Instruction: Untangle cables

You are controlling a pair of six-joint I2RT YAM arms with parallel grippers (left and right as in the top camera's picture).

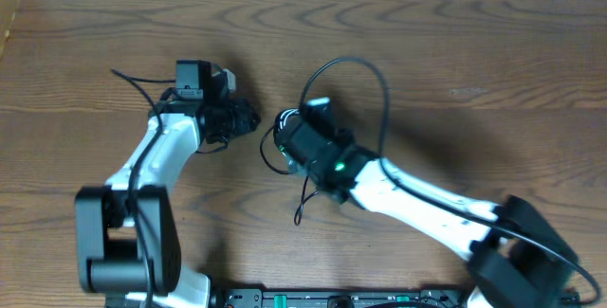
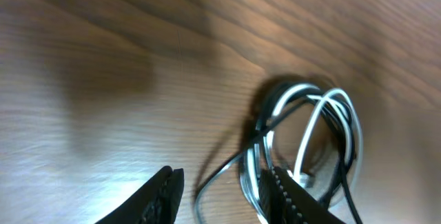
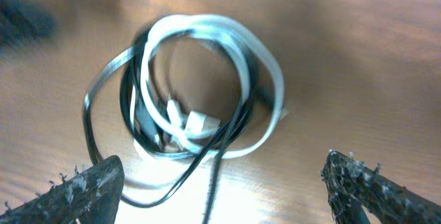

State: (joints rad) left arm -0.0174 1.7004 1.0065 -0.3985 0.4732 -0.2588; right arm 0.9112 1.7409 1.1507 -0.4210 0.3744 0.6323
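The cables lie in one small tangle on the wooden table (image 1: 455, 81) between my two grippers. In the right wrist view a white cable (image 3: 207, 27) coils in loops over black cables (image 3: 88, 107), with small plugs in the middle. My right gripper (image 3: 224, 186) hovers over the tangle's near side, open wide, and two black strands run loose between its fingers. In the left wrist view the white cable (image 2: 313, 124) and a black cable (image 2: 213, 176) sit just ahead. My left gripper (image 2: 224, 196) is partly open, with the black loop lying free just ahead of its fingers (image 2: 162, 196).
A black cable tail (image 1: 303, 199) trails from the tangle toward the table's front. A thicker black wire (image 1: 379, 90) arches from the right arm. The left arm (image 1: 156, 152) and right arm (image 1: 408, 194) reach in from the front edge. The wall edge runs along the back.
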